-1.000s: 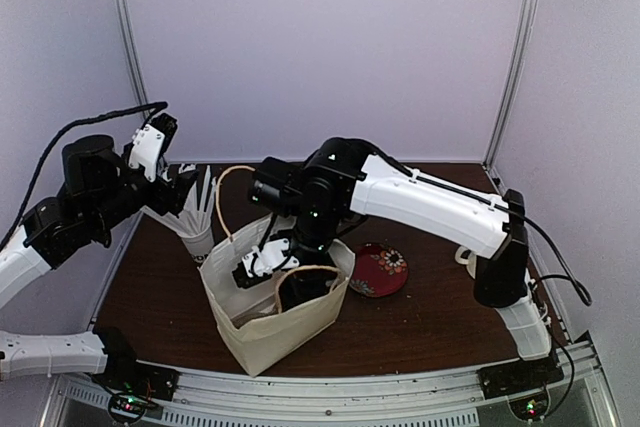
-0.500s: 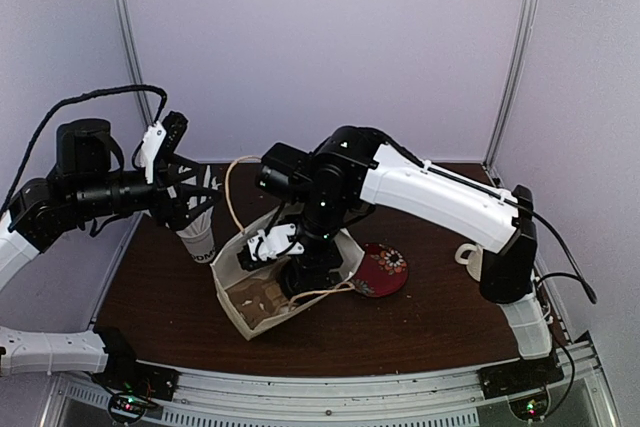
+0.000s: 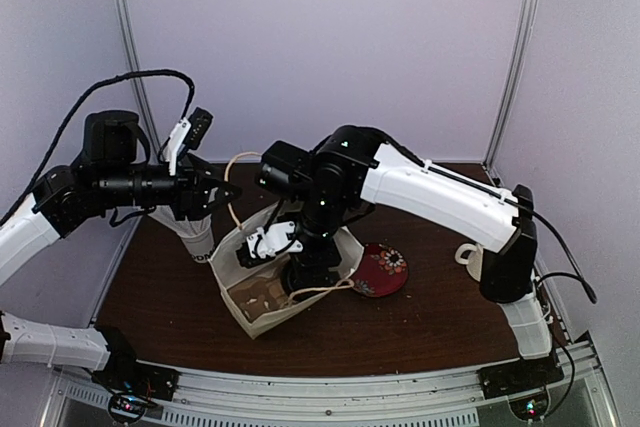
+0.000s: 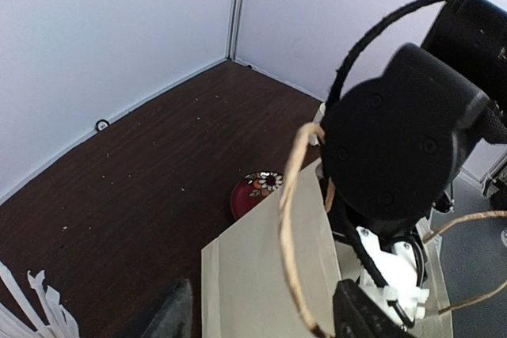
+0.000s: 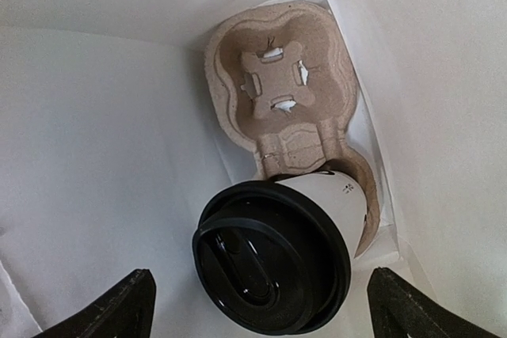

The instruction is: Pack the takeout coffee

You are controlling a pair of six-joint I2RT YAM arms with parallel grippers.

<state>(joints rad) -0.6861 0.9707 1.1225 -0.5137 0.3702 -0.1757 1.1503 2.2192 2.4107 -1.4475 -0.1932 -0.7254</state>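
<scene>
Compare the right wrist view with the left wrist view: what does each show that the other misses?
Only the right wrist view looks inside the paper bag: the takeout coffee, black lid on, set in one pocket of a pulp cup carrier, the other pocket empty. Only the left wrist view shows the bag's twine handle, the red patterned saucer on the table, white sticks, and the right arm's black housing. Both show the bag, one its inside, the other its outside.
</scene>
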